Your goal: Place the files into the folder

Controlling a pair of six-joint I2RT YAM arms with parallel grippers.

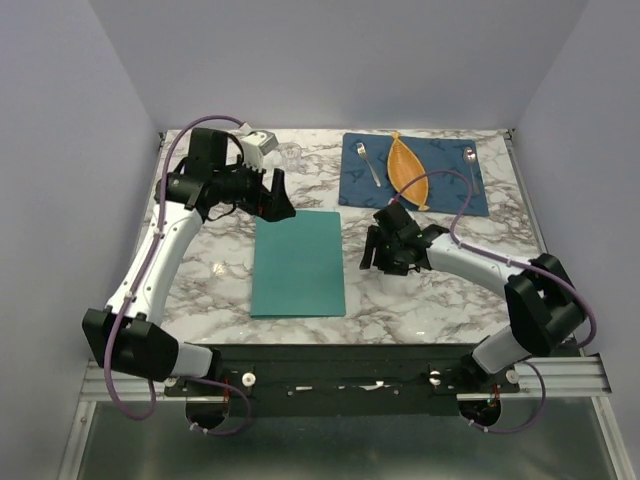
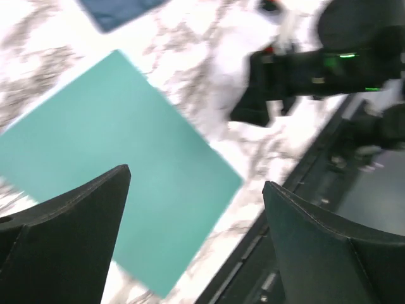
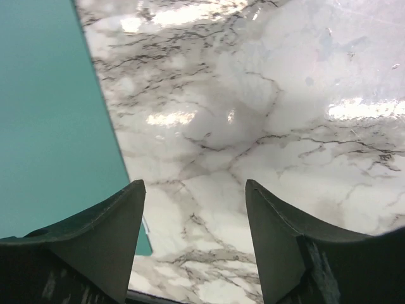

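The teal-green folder [image 1: 298, 262] lies flat and closed on the marble table, in the middle. No files show in any view. My left gripper [image 1: 280, 205] hangs open above the folder's far left corner; in the left wrist view the folder [image 2: 120, 171] spreads under the open gripper [image 2: 196, 177], and nothing is between the fingers. My right gripper [image 1: 372, 258] stands open just right of the folder's right edge, over bare marble. In the right wrist view the folder's edge [image 3: 50, 126] runs along the left, beside the empty gripper [image 3: 194, 182].
A dark blue placemat [image 1: 412, 175] at the back right carries an orange leaf-shaped dish [image 1: 408, 170] and a fork and a spoon [image 1: 368, 162] [image 1: 470, 158]. A small clear glass [image 1: 290, 153] stands at the back. The black rail [image 1: 340, 352] borders the near edge.
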